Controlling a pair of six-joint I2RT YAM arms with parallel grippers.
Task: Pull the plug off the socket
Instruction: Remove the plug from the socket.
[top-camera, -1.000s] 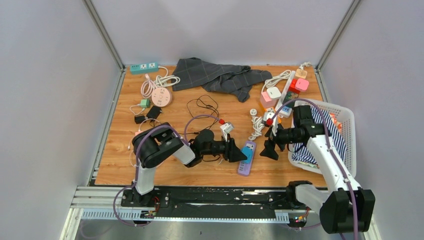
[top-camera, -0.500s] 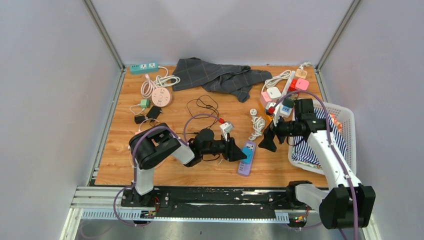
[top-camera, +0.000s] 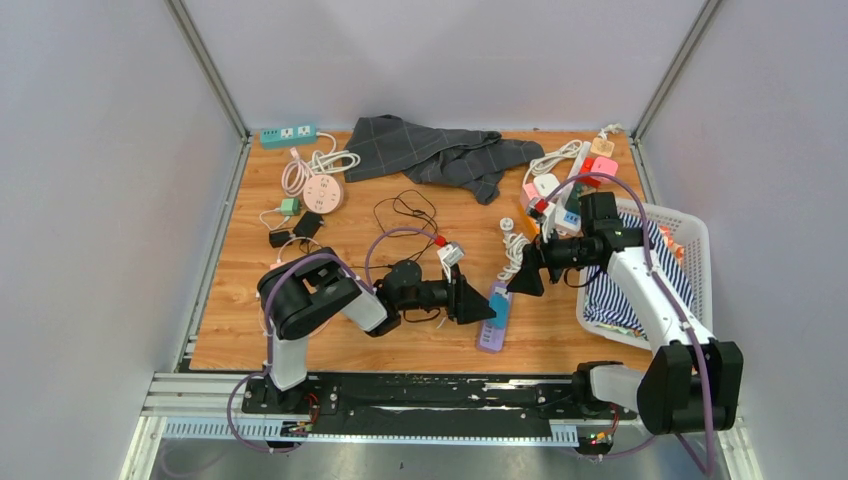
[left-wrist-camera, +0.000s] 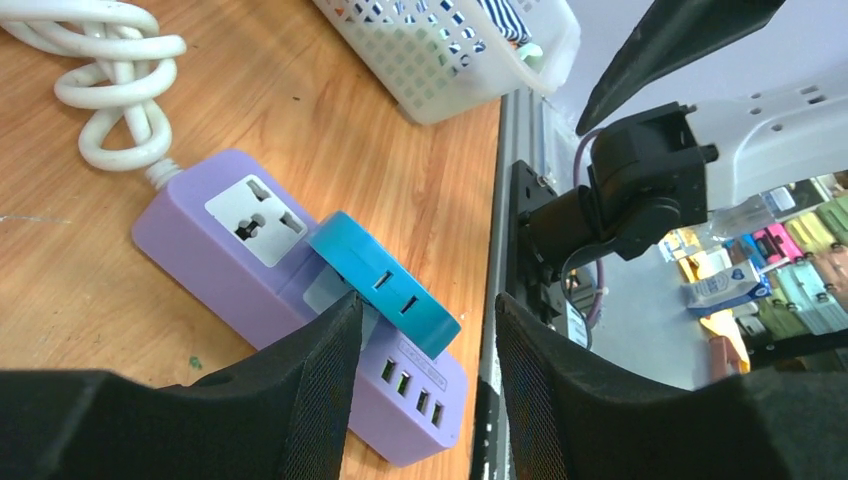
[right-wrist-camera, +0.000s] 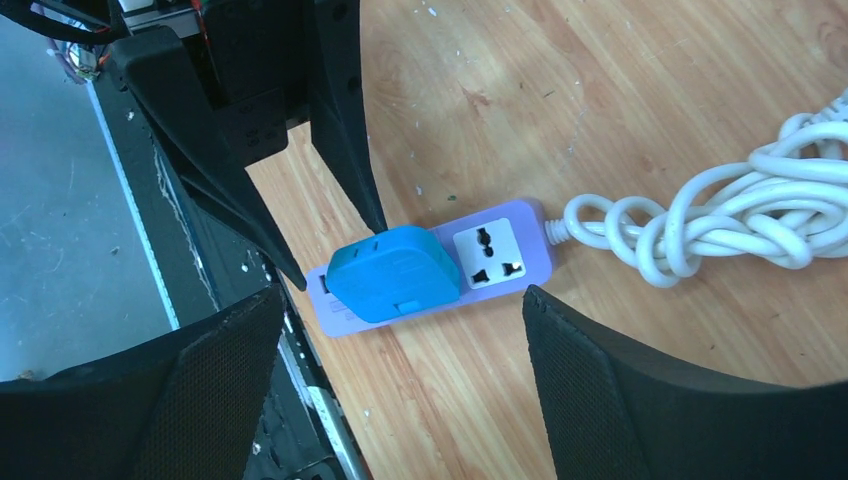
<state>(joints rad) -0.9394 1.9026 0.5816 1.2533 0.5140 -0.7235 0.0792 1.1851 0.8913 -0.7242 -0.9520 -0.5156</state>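
The right arm had moved slightly leftward, with the right gripper (top-camera: 526, 279) over the far end of the power strip (top-camera: 489, 336), while the left arm had barely shifted. The strip (right-wrist-camera: 531, 240) was a smooth lilac plastic bar lying flat on the wood-grain table (top-camera: 250, 300), with a thick white cord (right-wrist-camera: 720, 220) knotted in loops at its far end. The plug (right-wrist-camera: 393, 272), a glossy teal block with rounded corners, was seated in the strip beside a free white outlet. The left gripper (left-wrist-camera: 428, 305) was partly spread with its mesh-textured black fingers (left-wrist-camera: 320, 380) on either side of the plug (left-wrist-camera: 385, 285); one finger touched it and a gap showed at the other. The right gripper (right-wrist-camera: 400, 300) hung above the strip with its fingers spread wide, touching nothing. To the right stood a white lattice basket (top-camera: 700, 260) holding blue-and-white striped cloth (top-camera: 608, 302). Farther back lay a crumpled grey checked cloth (top-camera: 440, 150), a teal strip (top-camera: 288, 133), a round pink socket (top-camera: 322, 192), a thin black cable (top-camera: 405, 210) and a cluster of coloured cube adapters (top-camera: 590, 165).
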